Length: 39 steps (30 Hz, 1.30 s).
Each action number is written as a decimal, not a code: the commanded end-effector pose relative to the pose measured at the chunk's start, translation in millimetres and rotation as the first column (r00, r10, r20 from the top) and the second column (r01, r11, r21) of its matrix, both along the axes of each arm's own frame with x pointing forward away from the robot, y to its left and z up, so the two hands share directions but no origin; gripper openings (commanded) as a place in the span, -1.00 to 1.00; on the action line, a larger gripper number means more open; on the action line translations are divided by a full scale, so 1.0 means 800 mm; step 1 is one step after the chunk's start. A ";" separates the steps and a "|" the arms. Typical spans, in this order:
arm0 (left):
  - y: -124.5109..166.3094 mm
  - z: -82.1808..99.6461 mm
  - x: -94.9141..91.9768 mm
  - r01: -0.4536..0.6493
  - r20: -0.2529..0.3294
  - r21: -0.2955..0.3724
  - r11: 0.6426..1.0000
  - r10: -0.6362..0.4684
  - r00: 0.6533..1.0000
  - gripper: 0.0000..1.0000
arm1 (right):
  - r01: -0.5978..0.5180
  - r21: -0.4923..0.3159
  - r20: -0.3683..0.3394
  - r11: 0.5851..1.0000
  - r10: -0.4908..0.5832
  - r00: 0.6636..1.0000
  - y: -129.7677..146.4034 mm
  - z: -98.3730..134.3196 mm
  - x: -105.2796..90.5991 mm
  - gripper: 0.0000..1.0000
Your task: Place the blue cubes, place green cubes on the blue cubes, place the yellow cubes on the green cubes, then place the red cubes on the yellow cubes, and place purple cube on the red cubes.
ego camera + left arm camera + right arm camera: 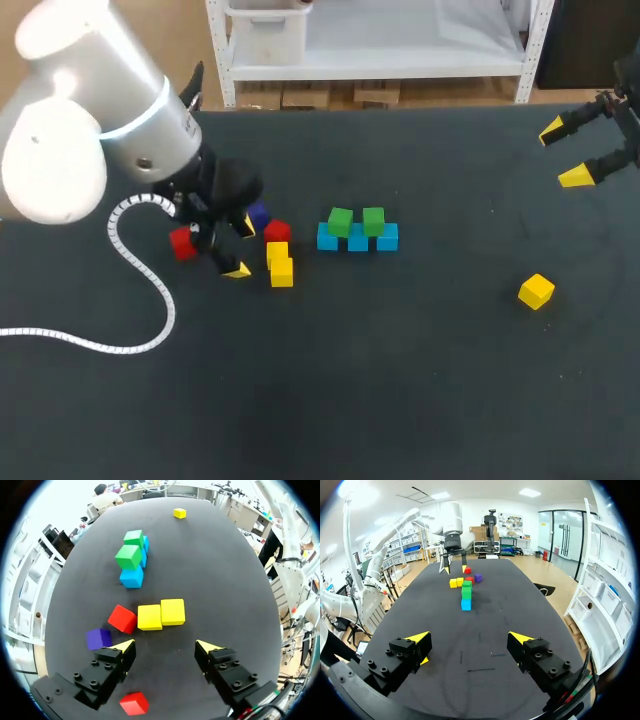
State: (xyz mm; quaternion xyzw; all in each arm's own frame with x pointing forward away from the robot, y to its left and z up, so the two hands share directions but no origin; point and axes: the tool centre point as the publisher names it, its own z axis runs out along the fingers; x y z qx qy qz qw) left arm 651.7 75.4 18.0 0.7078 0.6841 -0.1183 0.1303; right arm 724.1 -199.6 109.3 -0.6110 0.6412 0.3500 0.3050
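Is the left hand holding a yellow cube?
No, the left hand is open and empty; the two small yellow cubes lie just ahead of it.

The table (430,390) has a matt black top, faintly grainy and without shine. The green cubes (129,556) and a red cube (123,618) look smooth, with a soft sheen. The left arm (90,110) wears a glossy white shell — its coiled cable (168,310) looks like white plastic. The left gripper (165,646) has matt black fingers (227,672) studded with dark bolts.

Dark table (430,400), coloured cubes (536,291), white coiled cable (171,312)
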 end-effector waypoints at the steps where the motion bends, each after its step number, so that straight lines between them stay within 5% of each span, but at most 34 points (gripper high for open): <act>1: -0.004 -0.014 0.015 0.013 -0.009 0.008 1.000 -0.013 1.000 0.58 | 0.000 0.001 0.000 1.000 0.000 1.000 0.000 0.000 0.001 1.00; 6: -0.003 -0.022 0.023 0.011 -0.005 0.014 1.000 -0.011 1.000 0.33 | 0.000 0.001 0.000 1.000 0.000 1.000 0.000 0.000 0.001 1.00; 17: -0.016 -0.030 0.031 0.007 -0.006 0.010 1.000 -0.007 1.000 0.37 | 0.000 0.001 0.000 1.000 0.000 1.000 0.000 0.000 0.001 1.00; 26: -0.031 -0.031 0.032 -0.005 -0.010 -0.012 1.000 0.005 1.000 0.01 | 0.000 0.001 0.000 1.000 0.000 1.000 0.000 0.000 0.001 1.00; 37: -0.047 -0.032 0.034 0.000 -0.008 -0.037 0.999 0.000 1.000 -0.03 | 0.000 0.001 0.000 1.000 0.000 1.000 0.000 0.000 0.001 1.00; 39: -0.047 -0.032 0.034 0.000 -0.008 -0.039 0.999 0.000 1.000 -0.23 | 0.000 0.001 0.000 1.000 0.000 1.000 0.000 0.000 0.001 1.00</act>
